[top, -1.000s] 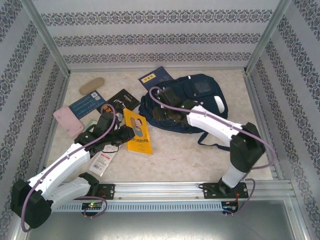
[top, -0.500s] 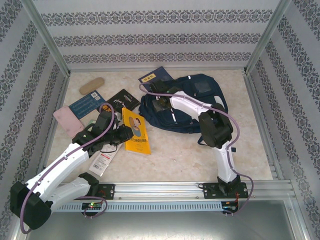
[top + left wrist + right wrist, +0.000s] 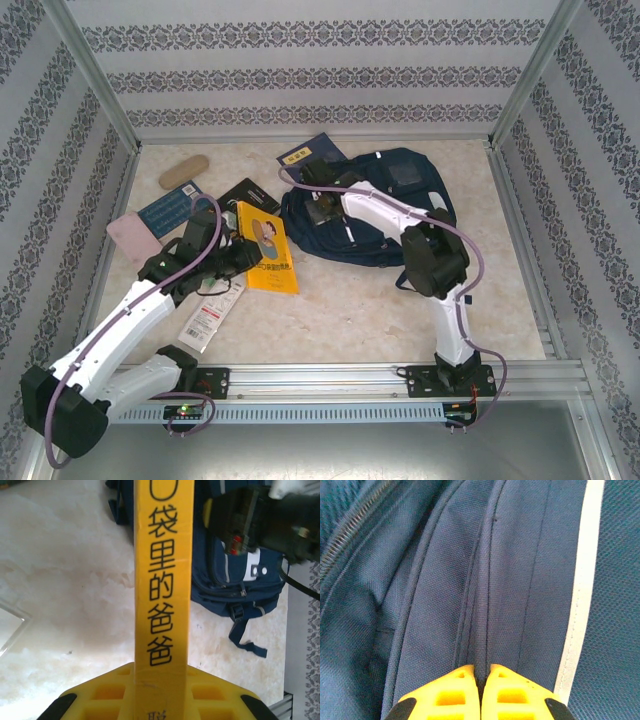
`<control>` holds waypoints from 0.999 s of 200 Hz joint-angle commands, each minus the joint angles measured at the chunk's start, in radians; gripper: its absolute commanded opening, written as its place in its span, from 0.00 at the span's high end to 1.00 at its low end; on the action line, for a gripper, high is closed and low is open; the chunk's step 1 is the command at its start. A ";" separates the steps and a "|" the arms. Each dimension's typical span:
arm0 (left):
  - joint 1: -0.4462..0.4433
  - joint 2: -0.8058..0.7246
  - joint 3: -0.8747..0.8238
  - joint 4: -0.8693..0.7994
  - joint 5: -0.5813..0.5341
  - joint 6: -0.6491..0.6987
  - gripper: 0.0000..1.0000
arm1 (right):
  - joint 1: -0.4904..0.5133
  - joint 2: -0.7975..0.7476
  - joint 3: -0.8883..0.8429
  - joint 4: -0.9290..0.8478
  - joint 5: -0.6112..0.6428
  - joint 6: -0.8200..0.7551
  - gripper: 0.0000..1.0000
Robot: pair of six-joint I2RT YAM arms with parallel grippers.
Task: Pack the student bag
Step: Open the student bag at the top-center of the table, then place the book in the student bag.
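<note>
The student bag (image 3: pixel 385 205), navy blue with white stripes, lies at the back right of the table. My right gripper (image 3: pixel 321 207) sits at the bag's left edge. Close up, the right gripper (image 3: pixel 481 672) is shut on a raised seam fold of the bag's navy fabric (image 3: pixel 490 580). A yellow book (image 3: pixel 266 258) with a cartoon cover is tilted up beside the bag, and my left gripper (image 3: pixel 240 256) is shut on it. In the left wrist view the book's spine (image 3: pixel 162 580) with black characters runs up between the left gripper (image 3: pixel 161 676) jaws, the bag (image 3: pixel 235 590) beyond.
At the left lie a pink case (image 3: pixel 132 241), a tan pouch (image 3: pixel 183 170), a blue book (image 3: pixel 170 208), a black book (image 3: pixel 250 195) and a white red-labelled packet (image 3: pixel 208 318). A dark blue booklet (image 3: pixel 306 153) sits behind the bag. Patterned walls enclose the table.
The right arm swung to the bag's left edge and its jaws closed on the fabric seam. The left gripper raised the yellow book and shifted it slightly towards the back.
</note>
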 commanded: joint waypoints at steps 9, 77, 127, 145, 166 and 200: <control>0.069 0.011 0.032 0.132 0.048 0.006 1.00 | -0.003 -0.187 0.027 -0.031 -0.035 0.011 1.00; 0.112 0.182 0.010 0.587 0.241 -0.158 1.00 | -0.070 -0.359 0.097 -0.083 -0.155 0.100 1.00; 0.058 0.398 0.087 0.822 0.271 -0.227 1.00 | -0.135 -0.415 0.123 -0.067 -0.298 0.210 1.00; 0.020 0.481 0.132 0.876 0.263 -0.239 1.00 | -0.154 -0.426 0.128 -0.066 -0.333 0.240 1.00; -0.018 0.580 0.162 0.998 0.265 -0.287 1.00 | -0.179 -0.440 0.121 -0.060 -0.369 0.278 1.00; -0.080 0.716 0.266 1.058 0.257 -0.306 1.00 | -0.212 -0.468 0.091 -0.043 -0.413 0.328 1.00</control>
